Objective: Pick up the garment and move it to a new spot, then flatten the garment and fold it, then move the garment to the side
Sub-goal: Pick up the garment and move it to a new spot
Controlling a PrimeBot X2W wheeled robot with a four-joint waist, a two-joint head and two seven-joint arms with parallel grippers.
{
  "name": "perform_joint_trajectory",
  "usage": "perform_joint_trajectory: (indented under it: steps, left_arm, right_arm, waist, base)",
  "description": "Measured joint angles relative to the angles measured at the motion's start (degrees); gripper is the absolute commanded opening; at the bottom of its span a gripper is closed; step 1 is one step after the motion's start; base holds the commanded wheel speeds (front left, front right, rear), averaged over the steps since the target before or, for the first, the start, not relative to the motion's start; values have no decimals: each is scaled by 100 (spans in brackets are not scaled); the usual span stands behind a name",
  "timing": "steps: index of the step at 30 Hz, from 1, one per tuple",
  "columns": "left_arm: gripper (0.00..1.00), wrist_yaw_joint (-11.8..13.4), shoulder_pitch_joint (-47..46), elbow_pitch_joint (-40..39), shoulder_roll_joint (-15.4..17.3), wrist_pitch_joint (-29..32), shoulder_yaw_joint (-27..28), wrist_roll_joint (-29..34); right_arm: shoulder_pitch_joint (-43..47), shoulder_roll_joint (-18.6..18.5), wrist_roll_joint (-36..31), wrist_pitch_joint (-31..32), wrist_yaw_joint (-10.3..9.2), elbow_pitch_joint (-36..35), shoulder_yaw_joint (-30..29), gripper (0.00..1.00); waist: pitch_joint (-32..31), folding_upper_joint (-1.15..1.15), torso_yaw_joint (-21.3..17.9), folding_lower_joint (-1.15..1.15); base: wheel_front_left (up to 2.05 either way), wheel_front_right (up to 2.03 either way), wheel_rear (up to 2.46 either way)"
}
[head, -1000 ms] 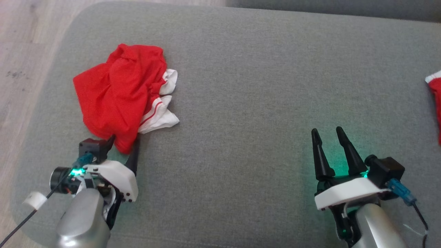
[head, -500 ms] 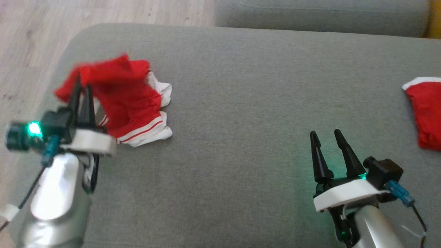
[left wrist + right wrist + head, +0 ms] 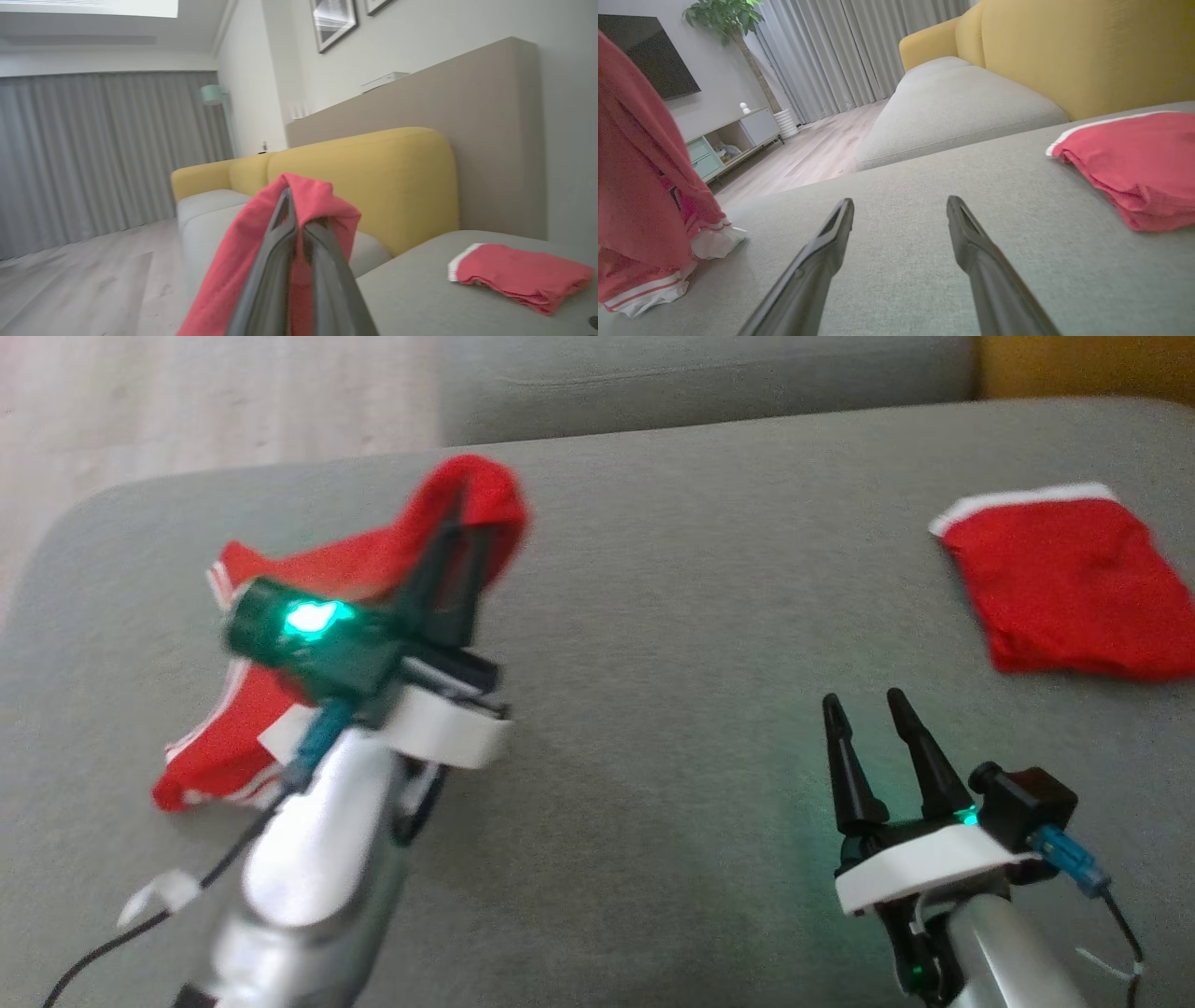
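The garment (image 3: 373, 560) is red with white striped trim, and my left gripper (image 3: 459, 523) is shut on its upper fold and holds it lifted above the grey cushion (image 3: 672, 709). Its lower end still trails on the cushion at the left (image 3: 201, 765). In the left wrist view the red cloth (image 3: 303, 200) drapes over my closed fingertips. The right wrist view shows the garment (image 3: 640, 186) hanging at the left edge. My right gripper (image 3: 864, 709) is low at the right, open and empty (image 3: 901, 205).
A second red garment (image 3: 1064, 588) with a white edge lies folded at the cushion's far right (image 3: 1134, 158). A yellow sofa back (image 3: 373, 177) rises behind. Wooden floor (image 3: 187, 401) lies beyond the cushion's left edge.
My left gripper shut on the garment, then lifted it up and to the right. The camera view shifted, bringing the folded garment further in. My right gripper shifted a little.
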Motion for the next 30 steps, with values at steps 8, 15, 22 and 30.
perform_joint_trajectory:
  steps: [8,15,22,30]
  left_arm:
    - [56,-185,-529,402,-341,45,-1066,-129]
    - [100,-250,-533,912,-383,159,-2037,-471]
    - [100,-59,-536,1345,-374,98,-2171,-732]
    - [100,319,-240,1389,-70,-10,-1527,-1104]
  right_arm:
    - [-21,0,71,0,0,-79,125,100]
    - [-22,1,94,0,-1,-166,101,100]
    - [-21,1,83,0,0,-170,-77,100]
    - [-5,1,21,0,-1,-172,-271,100]
  waist:
    - [173,0,-855,0]
    - [458,0,-1235,2]
    - [450,0,-911,1]
    - [257,0,-283,1]
  base:
    - [0,0,0]
    - [0,0,0]
    - [0,0,0]
    - [0,0,0]
